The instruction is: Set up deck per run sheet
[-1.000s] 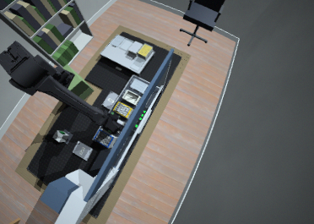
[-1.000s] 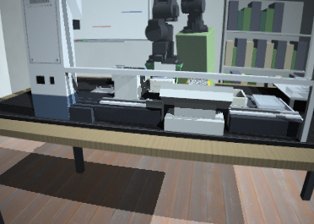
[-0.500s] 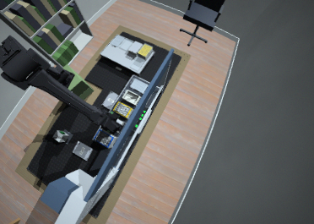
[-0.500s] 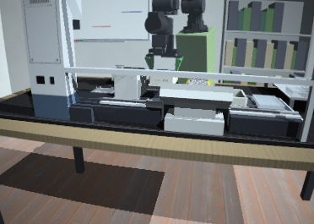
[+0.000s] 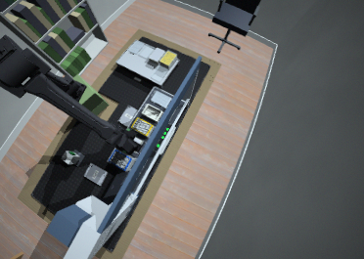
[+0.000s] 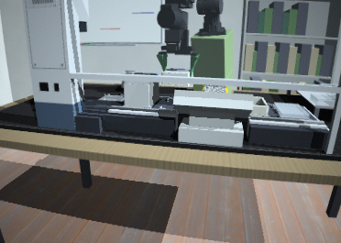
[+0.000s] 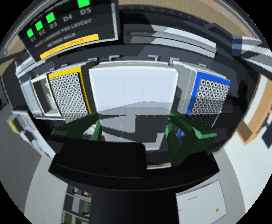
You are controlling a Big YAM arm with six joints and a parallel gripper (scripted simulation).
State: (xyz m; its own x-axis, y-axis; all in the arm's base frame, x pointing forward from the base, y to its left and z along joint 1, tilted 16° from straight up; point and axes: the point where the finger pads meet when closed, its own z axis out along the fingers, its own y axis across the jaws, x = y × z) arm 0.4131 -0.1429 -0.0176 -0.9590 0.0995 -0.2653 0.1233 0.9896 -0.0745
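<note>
My gripper [image 7: 133, 112] is shut across a white-topped block [image 7: 132, 92] at the deck position between the yellow-framed tip rack [image 7: 67, 92] and the blue-framed tip rack [image 7: 208, 96]. The block's top is plain white, with no wells showing. In the overhead view the gripper [image 5: 130, 143] hides the block, with the yellow rack [image 5: 142, 126] on one side and the blue rack [image 5: 120, 159] on the other. In the front view the green fingers [image 6: 178, 61] grip the pale block [image 6: 176, 72] just behind the rail. I cannot tell whether it is lifted off its seat.
Further along the row stand an open reservoir [image 5: 153, 111] and a lidded plate [image 5: 161, 99]. The shelf [image 5: 147, 61] at the back holds several items, including a yellow rack [image 5: 167, 59]. A status panel [image 7: 70, 19] shows green lights. The long blue-grey rail [image 5: 161, 132] runs along the deck's front.
</note>
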